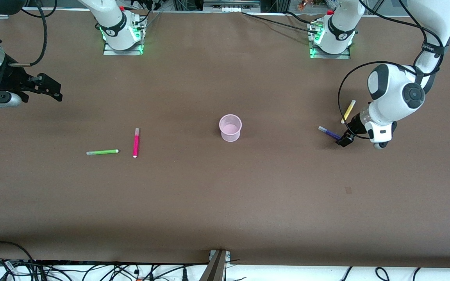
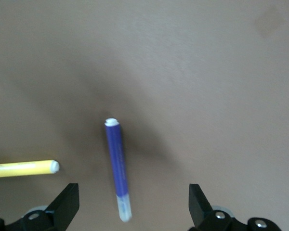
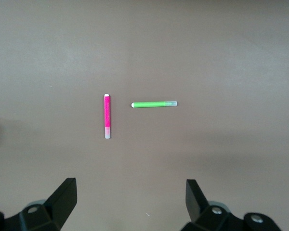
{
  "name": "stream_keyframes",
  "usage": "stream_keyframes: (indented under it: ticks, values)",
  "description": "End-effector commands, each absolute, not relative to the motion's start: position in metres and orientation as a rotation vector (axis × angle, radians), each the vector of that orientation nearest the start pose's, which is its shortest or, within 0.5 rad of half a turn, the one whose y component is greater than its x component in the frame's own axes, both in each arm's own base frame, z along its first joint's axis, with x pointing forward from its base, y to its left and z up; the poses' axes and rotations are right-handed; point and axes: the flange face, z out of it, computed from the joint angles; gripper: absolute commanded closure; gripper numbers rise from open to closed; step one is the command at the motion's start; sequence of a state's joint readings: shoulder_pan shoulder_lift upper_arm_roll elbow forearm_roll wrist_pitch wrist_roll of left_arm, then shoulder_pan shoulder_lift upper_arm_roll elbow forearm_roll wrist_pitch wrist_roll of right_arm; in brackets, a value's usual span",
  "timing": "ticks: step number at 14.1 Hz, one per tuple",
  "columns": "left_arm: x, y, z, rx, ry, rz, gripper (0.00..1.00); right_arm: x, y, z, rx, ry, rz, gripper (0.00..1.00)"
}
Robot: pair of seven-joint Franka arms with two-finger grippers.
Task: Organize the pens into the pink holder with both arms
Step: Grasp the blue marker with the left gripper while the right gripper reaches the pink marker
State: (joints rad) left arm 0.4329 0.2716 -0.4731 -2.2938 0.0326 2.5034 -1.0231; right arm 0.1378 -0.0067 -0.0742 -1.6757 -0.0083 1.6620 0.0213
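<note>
Left gripper [image 1: 344, 139] low over purple pen [image 1: 329, 133], jaws wide, apparently not gripping. Right gripper [image 1: 55, 90] waits, jaws wide, empty. Pink holder [image 1: 230, 127] mid-table.

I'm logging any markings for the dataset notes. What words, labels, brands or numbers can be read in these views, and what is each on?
No text can be read.
Left arm's black strap: small white lettering, too small to read.
Round marks on both arms' base bands: too small to read.
Purple pen, yellow pen, magenta pen, green pen, pink holder: no visible print.
</note>
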Motion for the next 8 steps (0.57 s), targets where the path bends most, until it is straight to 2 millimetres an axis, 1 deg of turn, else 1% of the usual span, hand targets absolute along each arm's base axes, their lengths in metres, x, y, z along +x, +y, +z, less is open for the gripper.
stream_keyframes:
  ticks: [1, 3, 4, 5, 7, 8]
  values:
    - [0.525, -0.025, 0.219, -2.748, -1.507, 0.065, 0.00, 0.563, 0.042, 0.576, -3.152, -0.093, 0.050, 0.00]
    - [0.526, -0.024, 0.210, -2.701, -1.529, 0.039, 0.00, 0.574, 0.066, 0.544, -3.157, -0.162, 0.143, 0.00]
    - [0.527, -0.024, 0.210, -2.695, -1.541, 0.036, 0.00, 0.579, 0.079, 0.524, -3.161, -0.194, 0.195, 0.00]
    - [0.530, -0.025, 0.210, -2.695, -1.548, 0.032, 0.00, 0.584, 0.087, 0.505, -3.157, -0.208, 0.244, 0.00]
    - [0.538, -0.027, 0.204, -2.684, -1.588, 0.047, 0.00, 0.589, 0.098, 0.492, -3.152, -0.233, 0.244, 0.00]
    - [0.541, -0.027, 0.203, -2.679, -1.602, 0.049, 0.00, 0.596, 0.109, 0.465, -3.136, -0.243, 0.264, 0.00]
